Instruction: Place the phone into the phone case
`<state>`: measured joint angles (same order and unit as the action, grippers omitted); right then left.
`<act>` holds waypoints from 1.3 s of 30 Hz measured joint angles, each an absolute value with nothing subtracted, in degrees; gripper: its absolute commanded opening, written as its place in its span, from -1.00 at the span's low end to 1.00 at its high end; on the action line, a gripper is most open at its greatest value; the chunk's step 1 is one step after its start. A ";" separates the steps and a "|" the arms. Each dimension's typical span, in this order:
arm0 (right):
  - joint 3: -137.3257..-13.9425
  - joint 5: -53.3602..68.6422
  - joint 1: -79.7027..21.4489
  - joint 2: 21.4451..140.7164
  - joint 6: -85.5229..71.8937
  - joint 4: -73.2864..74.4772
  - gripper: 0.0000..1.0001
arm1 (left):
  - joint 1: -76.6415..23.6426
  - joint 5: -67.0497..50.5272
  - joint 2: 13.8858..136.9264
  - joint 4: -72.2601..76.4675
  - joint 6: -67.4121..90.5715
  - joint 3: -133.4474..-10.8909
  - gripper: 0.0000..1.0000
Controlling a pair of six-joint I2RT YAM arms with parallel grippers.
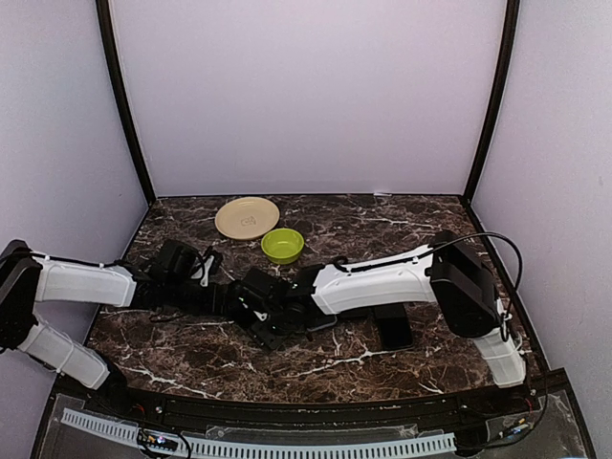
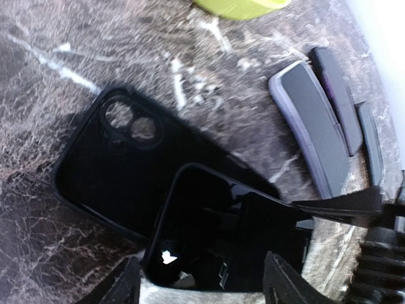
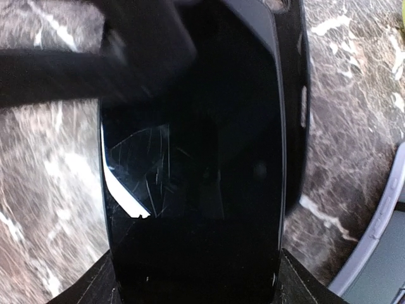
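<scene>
The right gripper [image 3: 196, 280] is clamped across the width of the phone [image 3: 196, 158], a glossy black slab with fine scratches, filling the middle of the right wrist view. The left gripper [image 2: 202, 282] is spread at the bottom of the left wrist view with the phone's end between its fingers; whether they press cannot be told. Under the tilted phone, the black phone case with two round camera openings is laid flat. Another slab, edged in pale lavender with rounded corners, is seen at upper right. The worktop [image 1: 191, 354] is dark veined marble, enclosed by plain lilac walls [image 1: 306, 86].
</scene>
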<state>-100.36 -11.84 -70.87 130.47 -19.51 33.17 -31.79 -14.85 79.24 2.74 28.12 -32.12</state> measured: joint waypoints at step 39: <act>-51.13 -35.31 -78.08 91.20 41.21 -12.49 -0.35 | -41.17 -35.94 70.70 -3.33 13.54 -41.39 -0.41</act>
<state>-51.13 -35.31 -78.08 91.20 41.21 -12.49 -41.17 -35.94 70.70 -3.33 13.54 -41.39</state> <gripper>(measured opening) 0.731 0.435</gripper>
